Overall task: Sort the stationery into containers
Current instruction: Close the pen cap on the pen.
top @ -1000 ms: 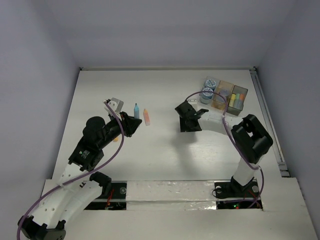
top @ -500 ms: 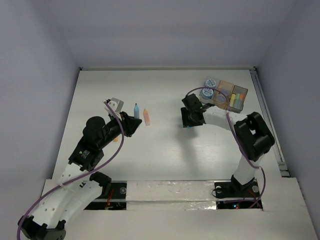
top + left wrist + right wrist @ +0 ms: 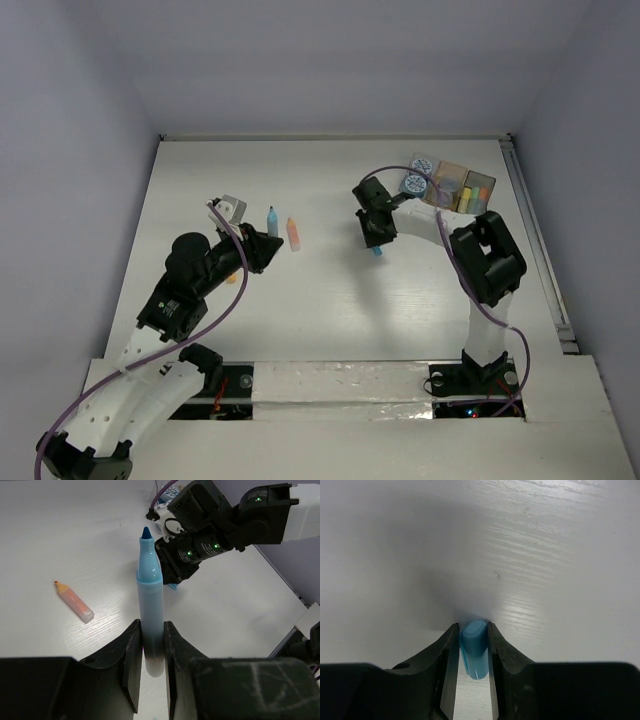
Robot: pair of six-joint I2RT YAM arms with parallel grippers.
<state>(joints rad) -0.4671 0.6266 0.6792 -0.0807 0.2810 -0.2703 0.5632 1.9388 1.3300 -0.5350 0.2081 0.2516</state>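
Observation:
My left gripper (image 3: 151, 630) is shut on an uncapped blue marker (image 3: 150, 600), tip pointing away; from above the marker (image 3: 272, 220) sticks out of the gripper (image 3: 262, 243) at centre left. An orange marker (image 3: 293, 233) lies just right of it, also seen on the table (image 3: 74, 601). My right gripper (image 3: 472, 632) is shut on a small blue cap (image 3: 474, 647) right at the table surface; from above the gripper (image 3: 376, 238) points down with the cap (image 3: 377, 251) at its tip. The amber container (image 3: 447, 183) and grey container (image 3: 477, 192) stand at back right.
Two blue-white rolls (image 3: 421, 166) (image 3: 412, 185) sit against the amber container's left side. The grey container holds yellow and green markers (image 3: 467, 196). The right arm (image 3: 220, 530) shows across the left wrist view. The table's right edge rail (image 3: 530, 230) runs past the containers.
My right gripper swung its wrist round, moved level over the blue cap and shut on it. The left arm and its blue marker have not moved.

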